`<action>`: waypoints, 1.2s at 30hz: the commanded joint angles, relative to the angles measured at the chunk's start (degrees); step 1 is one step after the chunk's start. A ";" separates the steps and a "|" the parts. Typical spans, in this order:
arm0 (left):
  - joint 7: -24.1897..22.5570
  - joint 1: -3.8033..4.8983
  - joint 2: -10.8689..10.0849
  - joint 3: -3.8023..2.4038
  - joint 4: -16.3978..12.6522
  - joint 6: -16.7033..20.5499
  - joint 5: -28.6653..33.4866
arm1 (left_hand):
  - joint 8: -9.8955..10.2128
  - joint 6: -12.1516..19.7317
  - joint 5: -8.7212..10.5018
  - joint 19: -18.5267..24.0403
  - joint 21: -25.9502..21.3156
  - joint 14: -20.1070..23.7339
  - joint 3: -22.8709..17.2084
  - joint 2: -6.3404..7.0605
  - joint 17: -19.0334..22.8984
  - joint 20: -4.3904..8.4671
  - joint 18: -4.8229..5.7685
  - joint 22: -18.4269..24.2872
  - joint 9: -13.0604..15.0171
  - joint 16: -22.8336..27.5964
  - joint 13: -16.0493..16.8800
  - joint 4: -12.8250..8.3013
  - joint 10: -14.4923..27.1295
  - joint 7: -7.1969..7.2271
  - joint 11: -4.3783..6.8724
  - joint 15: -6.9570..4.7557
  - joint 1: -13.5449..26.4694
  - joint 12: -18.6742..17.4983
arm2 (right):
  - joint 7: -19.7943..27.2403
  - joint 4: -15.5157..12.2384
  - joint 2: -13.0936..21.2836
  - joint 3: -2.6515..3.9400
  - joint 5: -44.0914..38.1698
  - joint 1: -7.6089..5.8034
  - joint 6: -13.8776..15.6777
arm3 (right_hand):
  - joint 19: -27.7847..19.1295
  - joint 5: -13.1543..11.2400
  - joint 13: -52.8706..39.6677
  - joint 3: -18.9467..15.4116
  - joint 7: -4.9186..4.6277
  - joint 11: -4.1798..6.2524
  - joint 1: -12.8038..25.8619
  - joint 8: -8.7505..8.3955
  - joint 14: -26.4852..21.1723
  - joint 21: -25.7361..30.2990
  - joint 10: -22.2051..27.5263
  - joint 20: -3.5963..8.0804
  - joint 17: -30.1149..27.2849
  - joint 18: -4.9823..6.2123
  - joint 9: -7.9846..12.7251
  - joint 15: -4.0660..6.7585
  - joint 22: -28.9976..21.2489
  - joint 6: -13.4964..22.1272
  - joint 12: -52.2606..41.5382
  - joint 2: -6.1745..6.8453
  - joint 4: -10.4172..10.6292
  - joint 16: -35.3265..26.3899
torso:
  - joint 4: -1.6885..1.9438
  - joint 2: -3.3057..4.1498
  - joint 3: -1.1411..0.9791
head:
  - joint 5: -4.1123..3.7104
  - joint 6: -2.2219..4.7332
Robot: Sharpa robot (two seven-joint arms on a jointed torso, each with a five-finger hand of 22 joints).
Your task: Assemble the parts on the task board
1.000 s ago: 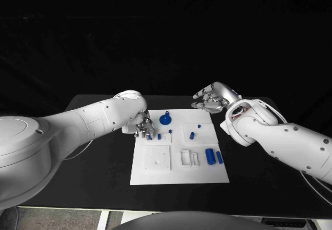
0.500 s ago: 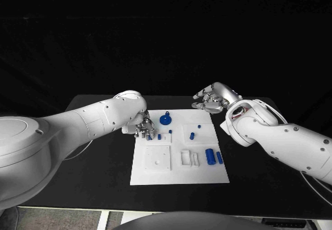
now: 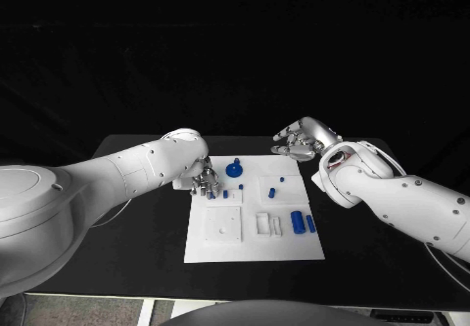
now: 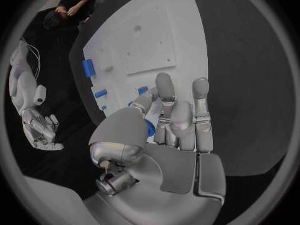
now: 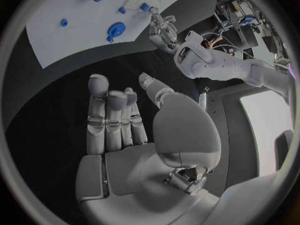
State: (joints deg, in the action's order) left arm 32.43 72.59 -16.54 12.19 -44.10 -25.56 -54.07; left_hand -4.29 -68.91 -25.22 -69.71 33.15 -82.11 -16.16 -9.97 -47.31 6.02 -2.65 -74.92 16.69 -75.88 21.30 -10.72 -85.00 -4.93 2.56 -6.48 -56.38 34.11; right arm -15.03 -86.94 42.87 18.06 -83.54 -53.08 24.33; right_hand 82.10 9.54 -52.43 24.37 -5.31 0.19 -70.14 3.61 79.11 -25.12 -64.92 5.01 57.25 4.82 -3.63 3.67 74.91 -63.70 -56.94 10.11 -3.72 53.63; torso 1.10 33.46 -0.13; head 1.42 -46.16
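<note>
The white task board (image 3: pixel 255 238) lies mid-table. My left hand (image 3: pixel 205 180) reaches down onto its far left corner, and its thumb and fingers pinch a small blue part (image 4: pixel 149 128). Two short blue pegs (image 3: pixel 224 193) stand beside those fingertips. Just beyond them sits a round blue knob part (image 3: pixel 234 169). My right hand (image 3: pixel 299 144) hovers above the board's far right corner, its palm (image 5: pixel 134 165) empty and its fingers apart. A thick blue cylinder (image 3: pixel 297 221) and a thinner one (image 3: pixel 310 223) lie on the board's right side.
Two small blue pegs (image 3: pixel 272 192) stand in a square field right of centre. White blocks (image 3: pixel 263 223) and a square white plate (image 3: pixel 223 223) sit on the near half of the board. Black table (image 3: pixel 147 231) surrounds the board on all sides.
</note>
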 commanded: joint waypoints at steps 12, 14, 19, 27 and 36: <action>1.45 -0.84 0.39 0.40 0.15 -1.13 0.16 | 0.40 -13.07 3.18 -0.21 0.09 -0.33 1.34 -0.44 -0.13 -0.53 -0.90 -1.09 -0.99 -0.32 0.32 3.36 -1.82 6.32 1.57 -0.23 -0.82 0.24 | 0.19 -0.05 -0.03 0.03 -0.57 0.01 -0.67 | -0.19 0.49 0.00 0.37 -0.03 0.02 0.44 -0.06 -0.49 -0.16 0.51 -0.29 -0.02 0.84 0.03 0.04 2.40 -0.16 -0.15 -0.08 0.01 0.06 | -0.01 0.01 -0.06 | -0.27 -0.08; 1.43 -0.84 0.45 0.40 0.16 -1.03 0.17 | 0.39 -13.08 3.80 -0.23 0.03 -0.33 1.88 -0.26 -0.17 -0.55 -0.92 -1.08 -1.00 -0.31 0.35 4.20 -1.82 6.35 1.58 -0.22 -0.90 0.20 | 0.19 -0.06 -0.02 0.03 -0.57 0.01 -0.68 | -0.19 0.49 0.00 0.37 -0.03 0.02 0.44 -0.06 -0.49 -0.16 0.51 -0.29 -0.02 0.84 0.03 0.04 2.40 -0.16 -0.15 -0.08 0.01 0.06 | 0.00 0.00 -0.06 | -0.30 -0.08; 1.46 -0.84 0.49 0.40 0.20 -0.90 0.18 | 0.40 -13.05 4.19 -0.24 -0.05 -0.31 2.51 0.27 -0.07 -0.56 -0.91 -1.08 -1.05 -0.23 0.39 5.02 -1.82 6.35 1.59 -0.24 -1.16 0.15 | 0.17 -0.09 0.00 0.03 -0.58 0.01 -0.69 | -0.20 0.61 0.00 0.45 -0.04 0.02 0.48 -0.06 -0.51 -0.20 0.52 -0.29 -0.04 0.84 0.03 0.04 2.41 -0.14 -0.14 -0.06 -0.04 0.03 | 0.01 0.00 -0.05 | -0.29 -0.07; 1.43 -0.84 0.48 0.40 0.17 -1.01 0.19 | 0.40 -13.00 4.91 -0.32 -0.22 -0.32 4.01 1.57 -0.07 -0.56 -0.88 -1.08 -1.14 -0.16 0.37 6.07 -1.82 6.39 1.60 -0.26 -1.67 0.12 | 0.15 -0.10 0.04 0.03 -0.59 0.01 -0.70 | -0.20 0.61 0.00 0.45 -0.04 0.02 0.48 -0.06 -0.51 -0.20 0.52 -0.29 -0.04 0.84 0.03 0.04 2.41 -0.14 -0.14 -0.06 -0.04 0.03 | 0.01 0.00 -0.02 | -0.39 -0.14; 1.52 -0.84 0.36 0.40 0.09 -0.71 0.19 | 0.40 -12.87 6.43 -0.40 -0.41 -0.30 5.89 2.73 0.12 -0.56 -0.87 -1.07 -1.18 0.01 0.22 7.31 -1.82 6.43 1.62 -0.29 -1.77 0.04 | 0.14 -0.10 0.07 0.03 -0.59 0.01 -0.69 | -0.22 0.65 0.03 0.59 -0.04 0.02 0.51 -0.06 -0.52 -0.13 0.55 -0.29 -0.06 0.84 0.03 0.04 2.40 -0.13 -0.11 -0.07 -0.09 0.00 | 0.05 0.01 0.00 | -0.45 -0.08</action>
State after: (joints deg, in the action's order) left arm 33.29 72.00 -16.17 12.45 -43.94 -25.55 -53.88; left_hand -3.72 -81.57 -19.06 -69.92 33.02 -82.60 -10.68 -7.95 -47.28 5.82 -2.64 -74.90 15.47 -75.87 21.60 -3.36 -84.03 1.44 3.90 -6.85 -58.16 34.10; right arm -15.03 -86.98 42.94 18.06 -83.55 -53.07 24.21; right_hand 82.10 9.82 -52.43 24.75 -5.31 0.19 -70.14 3.61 79.11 -25.12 -64.92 5.01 57.25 4.82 -3.63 3.67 74.91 -63.70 -56.94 10.11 -3.82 53.63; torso 1.13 33.47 -0.14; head 1.01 -46.33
